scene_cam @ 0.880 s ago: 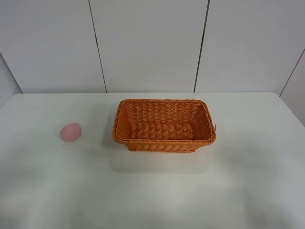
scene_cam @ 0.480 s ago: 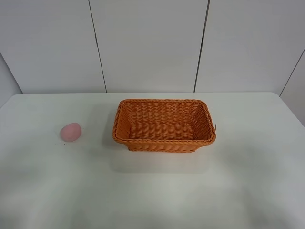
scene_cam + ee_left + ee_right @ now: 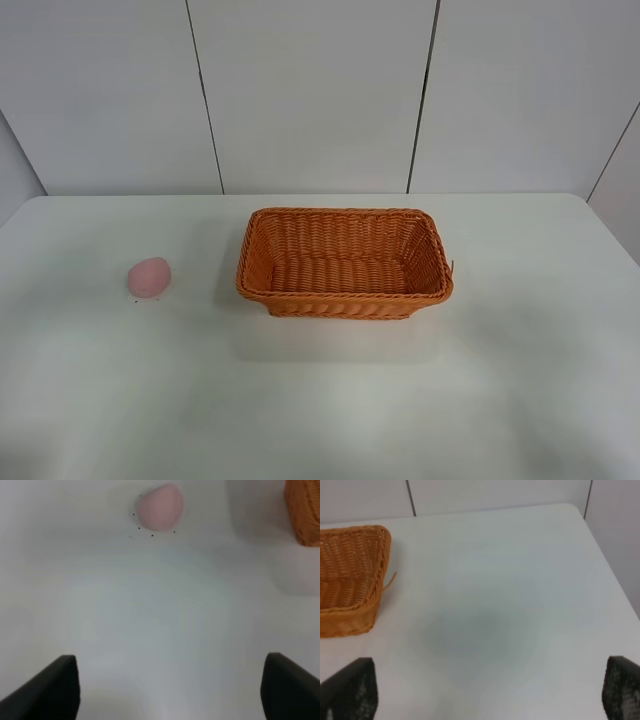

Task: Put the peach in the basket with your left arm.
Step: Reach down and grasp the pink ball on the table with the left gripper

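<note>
The pale pink peach [image 3: 149, 277] lies on the white table at the left, apart from the orange-brown wicker basket [image 3: 345, 303], which stands empty in the middle. Neither arm shows in the exterior high view. In the left wrist view the peach [image 3: 160, 507] lies ahead of my left gripper [image 3: 170, 690], whose dark fingertips [image 3: 50, 690] stand wide apart and hold nothing; a corner of the basket [image 3: 302, 510] shows at the edge. My right gripper [image 3: 485, 692] is open and empty, with the basket's end [image 3: 372, 575] ahead of it to one side.
The white table [image 3: 320, 400] ends at a white panelled wall [image 3: 310, 100] behind the basket. Small dark specks [image 3: 152, 534] lie on the table around the peach. The table's right edge [image 3: 610, 560] shows in the right wrist view.
</note>
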{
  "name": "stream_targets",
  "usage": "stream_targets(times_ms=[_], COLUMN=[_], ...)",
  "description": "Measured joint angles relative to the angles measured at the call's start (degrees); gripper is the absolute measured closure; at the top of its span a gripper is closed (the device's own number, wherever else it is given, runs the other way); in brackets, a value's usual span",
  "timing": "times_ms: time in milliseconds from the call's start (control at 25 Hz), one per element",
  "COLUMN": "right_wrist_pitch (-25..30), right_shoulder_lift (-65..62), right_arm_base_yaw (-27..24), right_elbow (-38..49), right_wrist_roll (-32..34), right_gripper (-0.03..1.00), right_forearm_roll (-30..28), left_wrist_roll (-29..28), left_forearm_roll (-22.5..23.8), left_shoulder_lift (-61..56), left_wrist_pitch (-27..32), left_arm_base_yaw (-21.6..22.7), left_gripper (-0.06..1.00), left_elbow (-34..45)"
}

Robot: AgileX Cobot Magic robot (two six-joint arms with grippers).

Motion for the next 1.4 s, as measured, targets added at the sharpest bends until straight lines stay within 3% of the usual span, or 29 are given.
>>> stream_targets(times_ms=[360,720,1000,1400], right_wrist_pitch=[0.0,0.0,0.0,0.0], right_shoulder_lift=[0.0,0.0,0.0,0.0], right_arm_base_yaw=[0.0,0.0,0.0,0.0], right_elbow=[0.0,0.0,0.0,0.0], right_wrist_roll=[0.0,0.0,0.0,0.0], right_gripper=[0.27,0.27,0.27,0.27], right_forearm_roll=[0.0,0.0,0.0,0.0], left_wrist_roll=[3.0,4.2,5.3,6.2], left_forearm_roll=[0.0,-1.6,-4.9,-5.0], left_shoulder_lift=[37.3,67.8,83.7,93.7], left_wrist_pitch=[-11.9,-14.0,-13.1,-16.6], left_arm_base_yaw=[0.0,0.0,0.0,0.0], left_gripper=[0.1,0.1,0.1,0.1], left_elbow=[-13.0,-31.7,-40.9,-42.0])
